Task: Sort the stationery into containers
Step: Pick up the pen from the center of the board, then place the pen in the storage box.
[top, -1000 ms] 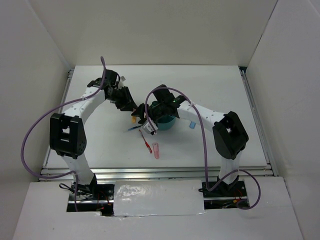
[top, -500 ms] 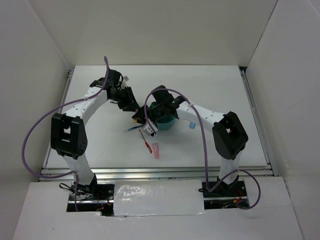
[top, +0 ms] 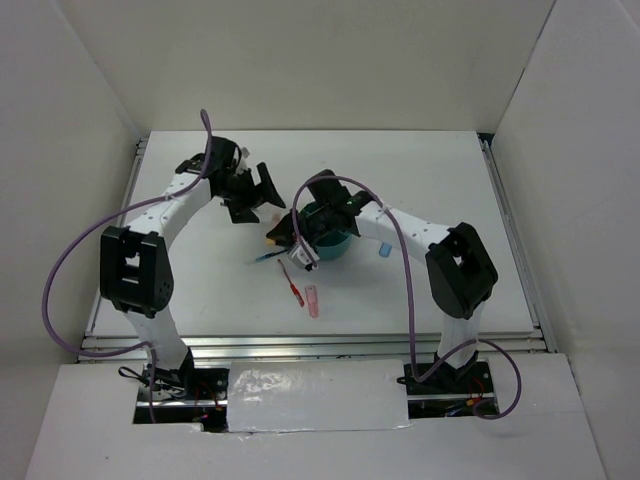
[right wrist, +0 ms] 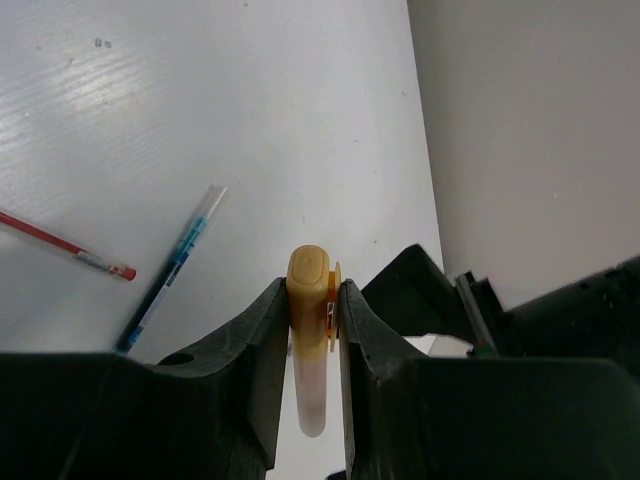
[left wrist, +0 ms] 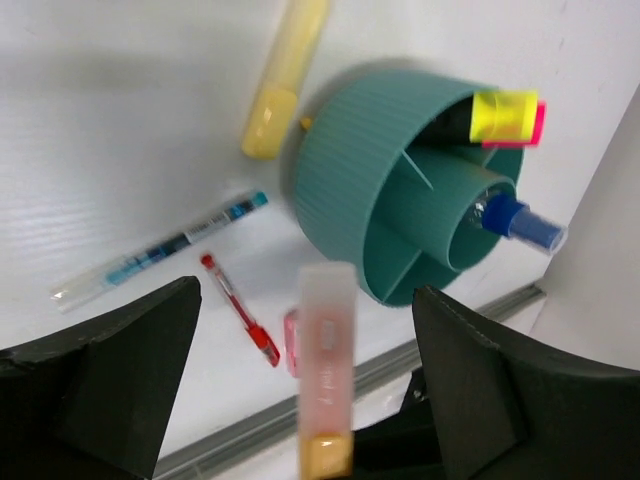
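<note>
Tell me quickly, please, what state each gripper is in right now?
Left gripper: open, fingers spread wide, gripping nothing.
Right gripper: closed on the orange-capped marker.

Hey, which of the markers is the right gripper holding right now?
The orange-capped marker, pinched in the right gripper. The pale yellow marker lies on the table; a yellow-capped marker sits in the teal bowl.

From above, the right arm hides most of the teal organiser. Left wrist view: pale marker blurred, yellow marker cut off at top.
</note>
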Motion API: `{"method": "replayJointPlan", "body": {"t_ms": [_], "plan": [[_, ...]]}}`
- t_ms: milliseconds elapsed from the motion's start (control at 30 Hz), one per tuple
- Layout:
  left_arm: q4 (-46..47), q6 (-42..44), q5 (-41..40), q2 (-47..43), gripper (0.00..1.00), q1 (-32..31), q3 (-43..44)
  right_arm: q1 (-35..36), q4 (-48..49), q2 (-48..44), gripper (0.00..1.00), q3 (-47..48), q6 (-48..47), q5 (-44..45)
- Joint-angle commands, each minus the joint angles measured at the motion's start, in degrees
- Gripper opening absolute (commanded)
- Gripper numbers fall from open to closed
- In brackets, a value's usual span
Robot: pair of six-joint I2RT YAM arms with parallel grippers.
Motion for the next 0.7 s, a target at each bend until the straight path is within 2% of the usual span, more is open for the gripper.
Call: {"method": "replayJointPlan", "body": {"t_ms": [0, 67, 100, 167, 200, 233, 300, 333, 433, 500, 533, 667], "plan": [[2.8, -1.1, -3.5, -2.0, 0.99, 5.0, 3.3, -2.1, 1.4, -3.7, 0.05, 0.5, 3.2, -5.9], [3.5, -0.7, -4.9, -2.2, 0.99, 7.7, 5.4, -3.3, 4.8, -5.4, 0.03, 0.6, 10.4, -8.3], [4.2, -0.7, -5.4, -2.4, 0.99, 8.4, 5.7, -3.6, 10.6, -6.0, 0.02, 0.4, 21.5, -8.8], [6.8, -1.4, -5.6, -3.8, 0.99, 10.7, 4.9, -4.8, 17.7, -7.8, 0.00, 0.0, 34.5, -9.1], [7.8, -1.5, -5.5, -4.6, 0.99, 11.1, 4.3, -5.2, 26.4, -8.2, 0.00, 0.2, 42.4, -8.5], [8.4, -1.5, -5.7, -5.1, 0.99, 11.4, 3.2, -5.6, 29.8, -8.2, 0.00, 0.7, 57.4, -6.4], [8.3, -0.9, -5.9, -5.6, 0.99, 11.7, 2.2, -7.4, 35.2, -7.3, 0.00, 4.5, 72.3, -4.0], [8.4, -1.0, -6.1, -6.0, 0.99, 11.6, 1.8, -8.3, 35.5, -6.8, 0.00, 6.1, 85.0, -1.7], [10.0, -1.4, -6.9, -7.6, 0.99, 11.2, -1.1, -11.2, 33.2, -4.5, 0.00, 11.1, 100.3, 0.4], [10.1, -0.8, -7.1, -8.0, 0.99, 10.9, -2.2, -13.0, 31.6, -3.0, 0.00, 13.2, 106.4, 2.1], [10.3, -0.6, -7.4, -8.2, 0.99, 10.6, -2.4, -13.7, 31.2, -2.1, 0.00, 13.6, 112.1, 2.5], [11.6, 0.1, -7.0, -8.8, 0.99, 10.5, -3.7, -17.1, 33.6, -2.2, 0.00, 12.9, 125.3, 3.9]]}}
